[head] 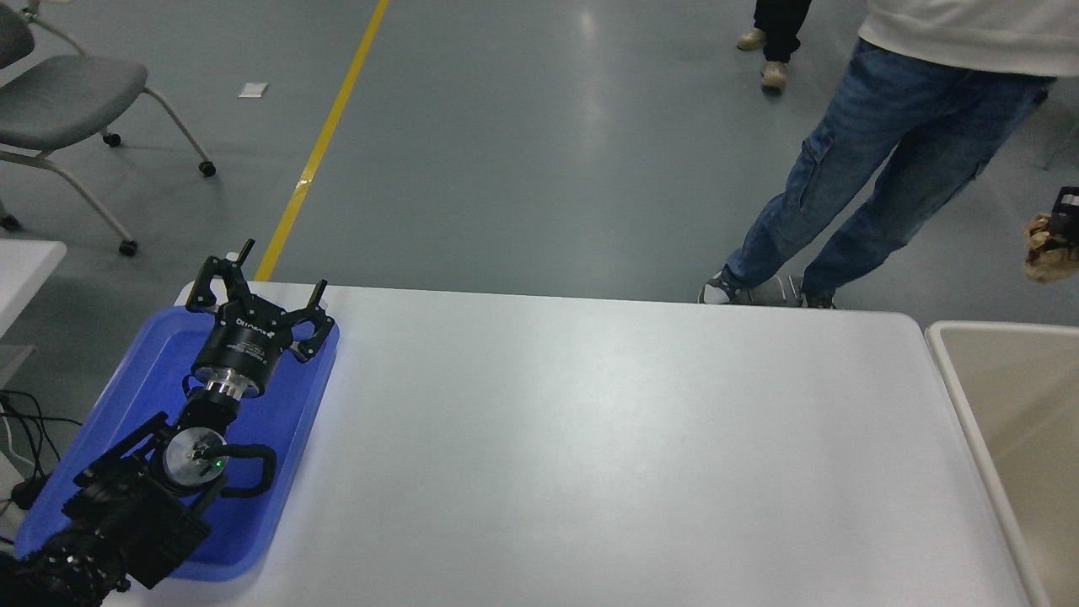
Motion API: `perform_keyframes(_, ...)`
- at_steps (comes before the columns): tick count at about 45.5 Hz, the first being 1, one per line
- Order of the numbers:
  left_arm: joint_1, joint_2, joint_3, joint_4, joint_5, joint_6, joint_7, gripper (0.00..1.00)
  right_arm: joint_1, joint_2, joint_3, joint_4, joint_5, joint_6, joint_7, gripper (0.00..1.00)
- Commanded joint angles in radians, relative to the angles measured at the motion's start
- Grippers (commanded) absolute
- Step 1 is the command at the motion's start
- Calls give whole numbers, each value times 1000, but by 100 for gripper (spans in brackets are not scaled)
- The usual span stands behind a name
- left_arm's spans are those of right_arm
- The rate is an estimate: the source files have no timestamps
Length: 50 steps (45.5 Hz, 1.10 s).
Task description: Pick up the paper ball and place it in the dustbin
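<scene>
The paper ball (1048, 251), a tan crumpled wad, hangs in the air at the picture's right edge, above and beyond the far end of the beige dustbin (1011, 329). Only a small black part of my right gripper (1069, 221) shows at the edge, closed on the ball's top; the rest of the arm is out of view. My left gripper (260, 282) is parked open and empty over the blue tray (278, 438) at the lower left.
A person in blue jeans (877, 160) stands just beyond the table's far right edge. The white table (590, 438) lies between the tray and the dustbin. A grey chair (67, 93) stands at the far left.
</scene>
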Motion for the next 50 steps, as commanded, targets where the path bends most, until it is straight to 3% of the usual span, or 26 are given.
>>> perform_keyframes(1, 0, 0, 0, 0, 0, 0, 0, 100, -303, -8, 53, -177, 117, -216, 0, 0)
perform_keyframes(9, 0, 0, 0, 0, 0, 0, 0, 100, -444, 32, 53, -185, 212, -398, 0, 0)
perform_keyframes(22, 0, 0, 0, 0, 0, 0, 0, 100, -605, 112, 194, -203, 232, -584, 0, 0)
perform_keyframes(32, 0, 0, 0, 0, 0, 0, 0, 100, -733, 216, 243, -292, 232, -631, 0, 0)
perform_keyframes(50, 0, 0, 0, 0, 0, 0, 0, 100, -767, 233, 263, -294, 233, -641, 0, 0)
